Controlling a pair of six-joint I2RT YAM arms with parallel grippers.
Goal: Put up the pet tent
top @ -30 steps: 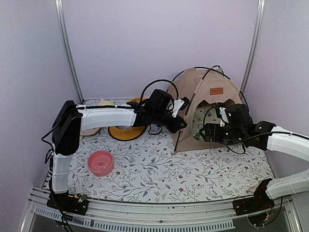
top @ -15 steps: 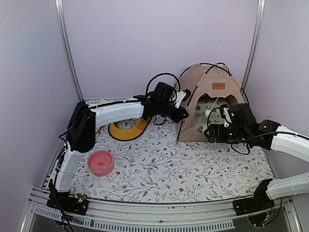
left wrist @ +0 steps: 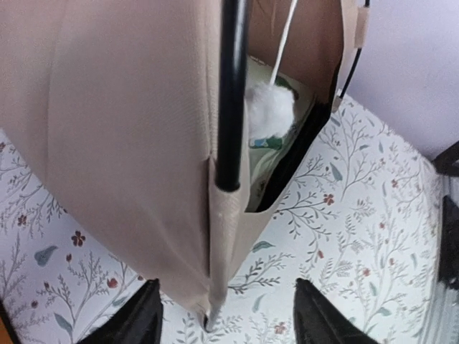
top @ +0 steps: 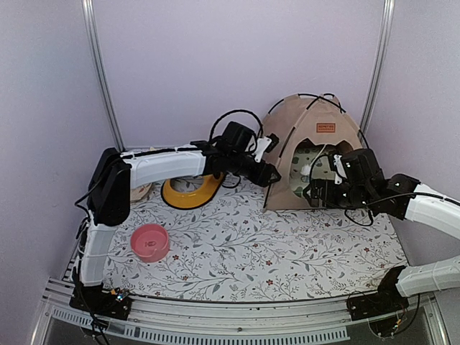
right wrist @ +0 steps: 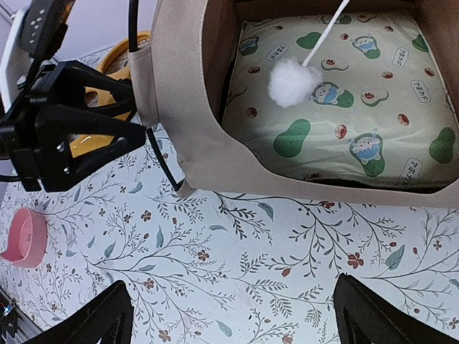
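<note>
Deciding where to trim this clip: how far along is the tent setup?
Done: the tent stands upright at the back right of the table, poles arched over it, cushion lying inside, pompom hanging in the doorway. In hand: nothing. The left pincer is open astride the tent's front corner, and the right pincer is open facing the doorway. Left: probably just backing both arms away.

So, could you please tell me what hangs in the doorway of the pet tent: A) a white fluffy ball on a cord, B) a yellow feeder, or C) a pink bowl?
A: the right wrist view shows a white fluffy ball dangling on a white cord in the opening of the pet tent, over the cushion with green prints inside.
</note>
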